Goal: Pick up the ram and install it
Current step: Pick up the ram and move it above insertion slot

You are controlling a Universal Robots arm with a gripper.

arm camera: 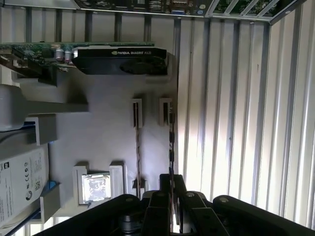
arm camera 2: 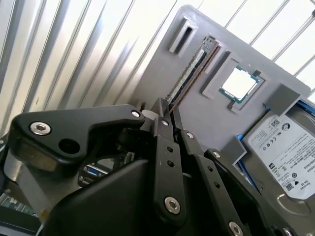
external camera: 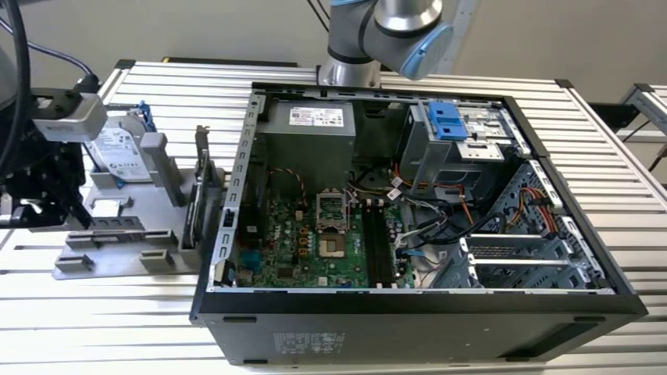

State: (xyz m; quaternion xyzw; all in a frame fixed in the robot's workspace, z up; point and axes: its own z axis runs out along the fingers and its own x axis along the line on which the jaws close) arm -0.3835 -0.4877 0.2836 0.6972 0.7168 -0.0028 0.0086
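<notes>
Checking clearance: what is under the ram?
The grey holder tray; the ram is held up above it. The gripper covers one end of the ram.

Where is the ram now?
In the second wrist view the ram is held up above the holder near the processor, its end in the end effector.

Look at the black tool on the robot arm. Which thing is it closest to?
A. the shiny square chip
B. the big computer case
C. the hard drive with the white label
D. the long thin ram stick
D: in the second wrist view the tool sits right at one end of the ram, which is held up above the grey holder. The chip and the hard drive lie farther off.
</notes>
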